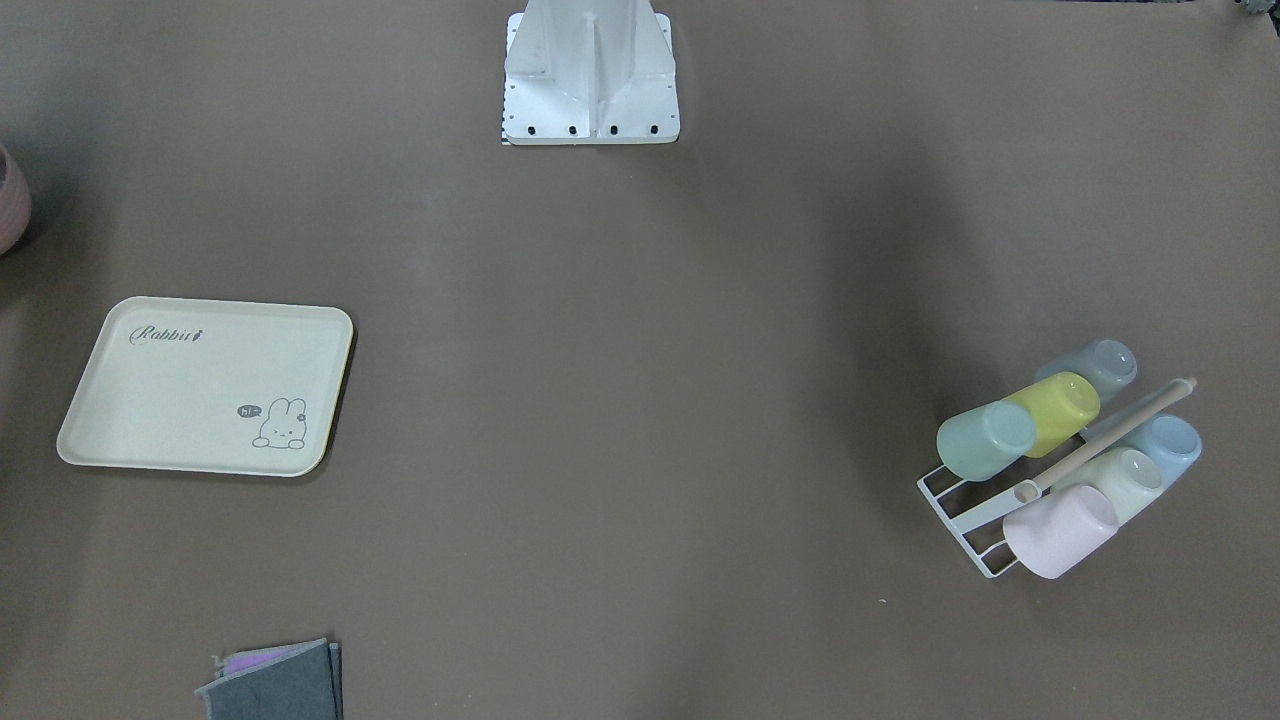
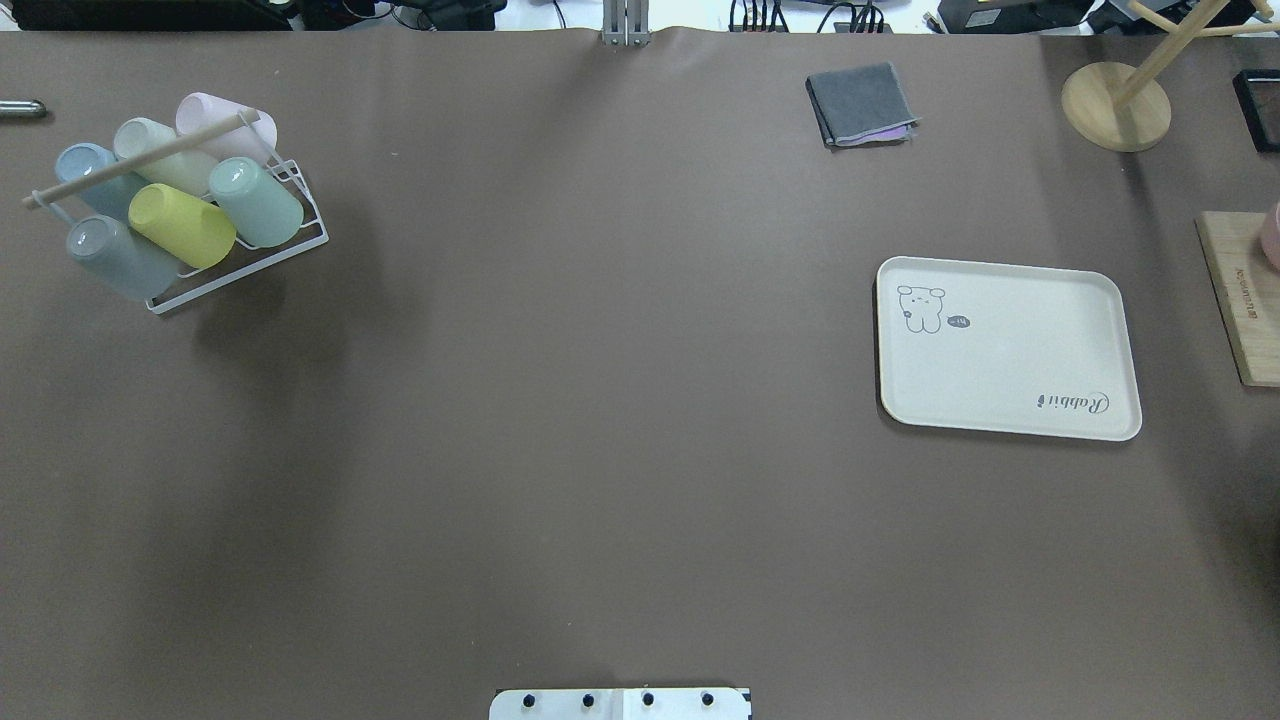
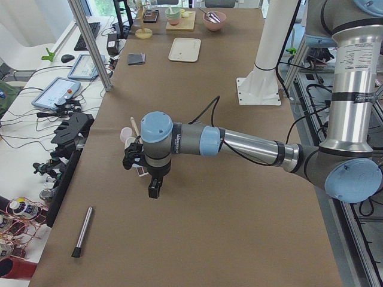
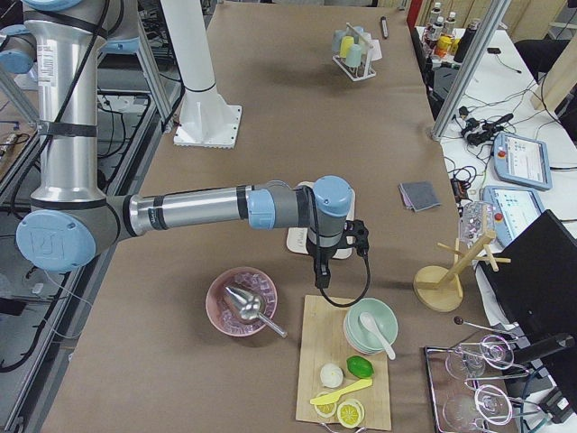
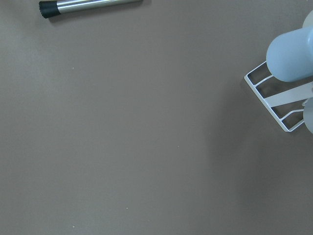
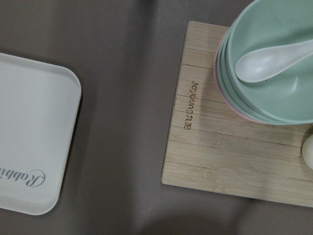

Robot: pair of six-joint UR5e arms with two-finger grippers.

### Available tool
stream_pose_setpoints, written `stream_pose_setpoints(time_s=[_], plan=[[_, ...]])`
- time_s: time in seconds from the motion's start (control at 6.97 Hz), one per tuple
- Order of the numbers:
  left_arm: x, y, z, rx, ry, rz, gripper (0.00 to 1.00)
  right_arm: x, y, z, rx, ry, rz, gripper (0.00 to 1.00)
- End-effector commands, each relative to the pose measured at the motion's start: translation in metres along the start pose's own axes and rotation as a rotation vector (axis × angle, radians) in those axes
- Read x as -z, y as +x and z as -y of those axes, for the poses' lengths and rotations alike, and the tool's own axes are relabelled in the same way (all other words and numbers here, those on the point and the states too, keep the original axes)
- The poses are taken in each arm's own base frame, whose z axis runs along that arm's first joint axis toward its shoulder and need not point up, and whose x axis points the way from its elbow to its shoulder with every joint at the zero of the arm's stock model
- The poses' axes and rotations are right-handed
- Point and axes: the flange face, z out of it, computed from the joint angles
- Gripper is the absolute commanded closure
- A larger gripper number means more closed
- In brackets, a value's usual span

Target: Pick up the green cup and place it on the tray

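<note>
The green cup (image 1: pixel 985 440) lies tilted on a white wire rack (image 1: pixel 960 520) among other pastel cups, next to a yellow cup (image 1: pixel 1058 410). In the overhead view the green cup (image 2: pixel 257 202) is at the far left. The cream tray (image 2: pixel 1010 360) with the "Rabbit" script lies flat at the right; it also shows in the front view (image 1: pixel 150 400) and the right wrist view (image 6: pixel 29 147). My left gripper (image 3: pixel 154 190) hovers above the table close to the rack; I cannot tell whether it is open. My right gripper (image 4: pixel 320 278) hangs beside the tray's near end; I cannot tell its state.
A folded grey cloth (image 2: pixel 862 103) lies at the far side. A wooden stand (image 2: pixel 1115 105) and a bamboo board (image 6: pixel 230 147) with stacked bowls (image 6: pixel 274 63) and a spoon sit right of the tray. A pink bowl (image 4: pixel 242 302) is nearby. A metal cylinder (image 5: pixel 88 6) lies left of the rack.
</note>
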Motion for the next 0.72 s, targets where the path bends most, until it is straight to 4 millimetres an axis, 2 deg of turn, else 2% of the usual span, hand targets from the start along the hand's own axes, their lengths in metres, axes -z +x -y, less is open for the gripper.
stream_pose_setpoints(time_s=[0.0, 0.43, 0.57], plan=[[0.003, 0.003, 0.004, -0.024, 0.028, 0.004, 0.02, 0.000, -0.001, 0.001, 0.002, 0.001, 0.002, 0.00], [0.010, 0.010, 0.010, -0.142, 0.141, 0.021, 0.02, 0.005, -0.006, 0.004, 0.011, 0.011, 0.015, 0.00], [0.012, 0.015, 0.013, -0.176, 0.169, 0.031, 0.02, 0.010, -0.014, 0.014, 0.027, 0.021, 0.017, 0.00]])
